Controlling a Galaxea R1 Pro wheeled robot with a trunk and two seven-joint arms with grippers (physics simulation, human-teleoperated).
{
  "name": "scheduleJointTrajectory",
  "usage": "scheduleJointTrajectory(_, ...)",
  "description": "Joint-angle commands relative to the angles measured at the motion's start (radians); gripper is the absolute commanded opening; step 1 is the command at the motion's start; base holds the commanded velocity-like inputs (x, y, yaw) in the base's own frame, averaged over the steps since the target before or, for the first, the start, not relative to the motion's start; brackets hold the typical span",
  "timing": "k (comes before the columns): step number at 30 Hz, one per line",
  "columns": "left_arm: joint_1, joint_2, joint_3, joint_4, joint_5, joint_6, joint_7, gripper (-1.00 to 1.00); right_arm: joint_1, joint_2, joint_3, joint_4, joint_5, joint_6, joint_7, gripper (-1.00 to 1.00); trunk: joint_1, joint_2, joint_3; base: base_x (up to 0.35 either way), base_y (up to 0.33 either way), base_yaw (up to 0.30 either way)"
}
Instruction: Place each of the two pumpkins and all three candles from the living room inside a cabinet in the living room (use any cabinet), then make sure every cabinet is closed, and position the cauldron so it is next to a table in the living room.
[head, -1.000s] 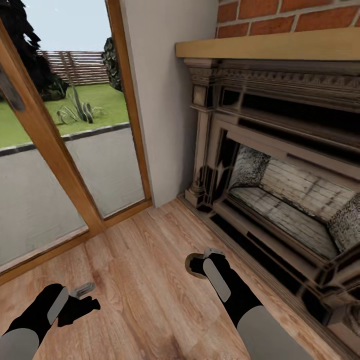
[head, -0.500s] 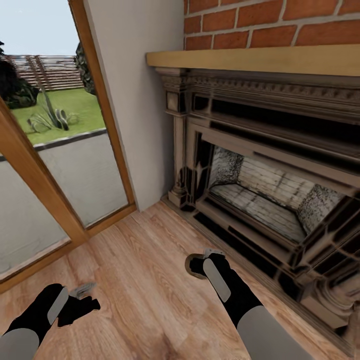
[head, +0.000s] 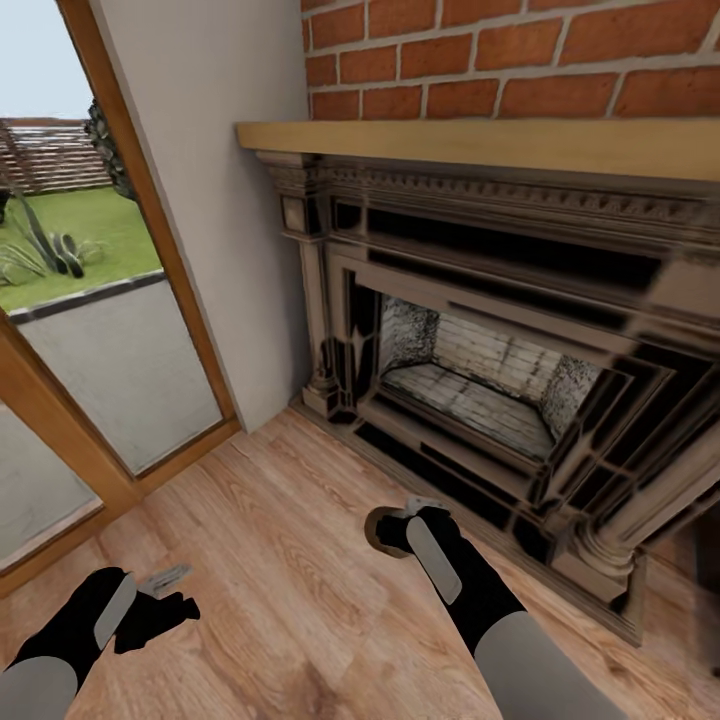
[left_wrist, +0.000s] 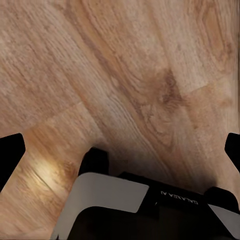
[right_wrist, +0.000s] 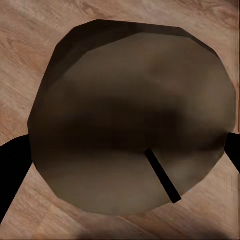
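Note:
An olive-brown candle (right_wrist: 130, 125) with a short black wick sits between the fingers of my right gripper (right_wrist: 120, 160), which is shut on it. In the head view the candle (head: 379, 530) shows as a small round stub at the tip of the right gripper (head: 392, 527), just above the plank floor in front of the fireplace. My left gripper (head: 172, 595) hangs low at the near left, open, and in the left wrist view nothing lies between the spread fingers of the left gripper (left_wrist: 120, 150), just bare floor. The pumpkins, cabinet, cauldron and table are out of view.
A dark carved fireplace (head: 470, 380) with a wooden mantel (head: 480, 145) under red brick takes up the right half. A white wall section (head: 220, 200) and a wood-framed glass door (head: 100, 330) onto a garden stand at the left. Light wood floor (head: 280, 560) lies between.
The whole head view has swung to the right: fireplace and door slid left in the picture. Both arms keep the same pose, the right one still holding the candle.

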Motion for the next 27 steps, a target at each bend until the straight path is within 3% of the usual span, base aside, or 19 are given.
scheduleJointTrajectory(1, 0.0, 0.0, 0.0, 0.0, 0.0, 0.0, 0.0, 1.0, 0.0, 0.0, -0.001, 0.0, 0.0, 0.001, 0.001, -1.0, -0.004, 0.007, 0.004, -0.013, 0.0, -0.257)
scheduleJointTrajectory(5, 0.0, -0.001, 0.0, 0.0, 0.0, 0.0, 0.0, 1.0, 0.0, 0.0, -0.007, 0.035, 0.0, 0.019, 0.003, -1.0, -0.019, 0.035, 0.02, -0.004, 0.0, -0.257)
scheduleJointTrajectory(9, 0.0, -0.002, 0.001, 0.0, 0.0, 0.002, -0.001, 1.0, 0.0, 0.003, -0.01, 0.096, -0.008, 0.047, 0.002, -1.0, -0.019, 0.035, 0.024, 0.0, 0.0, -0.257)
scheduleJointTrajectory(16, 0.0, -0.003, -0.001, 0.003, -0.001, 0.002, -0.001, 1.0, 0.001, -0.007, -0.019, 0.104, -0.045, 0.138, -0.001, -1.0, -0.019, 0.035, 0.032, 0.0, 0.0, -0.24)
scheduleJointTrajectory(27, 0.016, -0.004, -0.014, 0.015, -0.013, -0.012, 0.002, 1.0, 0.124, -0.017, -0.026, 0.11, -0.049, 0.128, 0.0, -1.0, -0.019, 0.035, 0.045, 0.0, 0.0, -0.209)
